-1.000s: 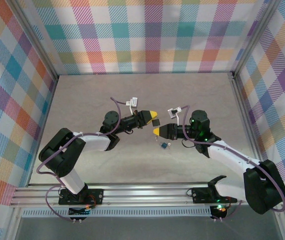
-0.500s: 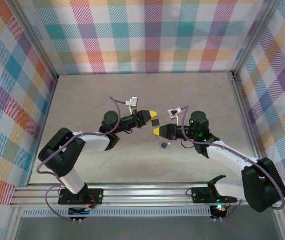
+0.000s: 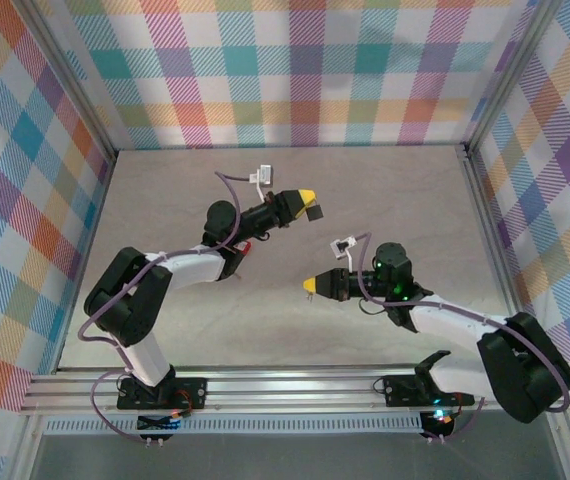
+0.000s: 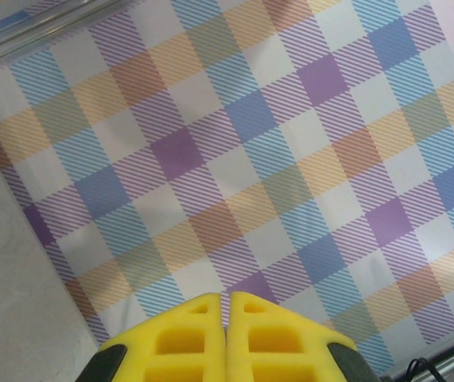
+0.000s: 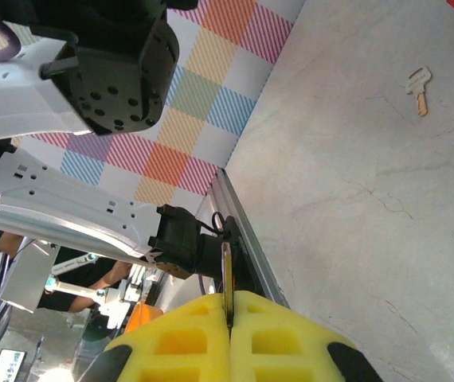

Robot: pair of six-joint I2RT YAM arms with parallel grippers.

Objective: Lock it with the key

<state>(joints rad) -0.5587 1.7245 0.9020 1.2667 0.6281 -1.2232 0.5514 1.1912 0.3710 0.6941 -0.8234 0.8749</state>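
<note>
Right gripper (image 5: 228,296) pinching thin silver-grey metal key (image 5: 226,267) edge-on, seemingly shallowly; risks pivoting or slipping out on insertion.

You have two arms, each with one gripper: the left gripper (image 3: 308,196) and the right gripper (image 3: 309,285). You can count two keys in the right wrist view: one loose key (image 5: 418,87) at upper right and one pinched key (image 5: 227,274) at lower centre. There is one small black padlock (image 3: 316,211) and one red padlock (image 3: 246,247).
</note>
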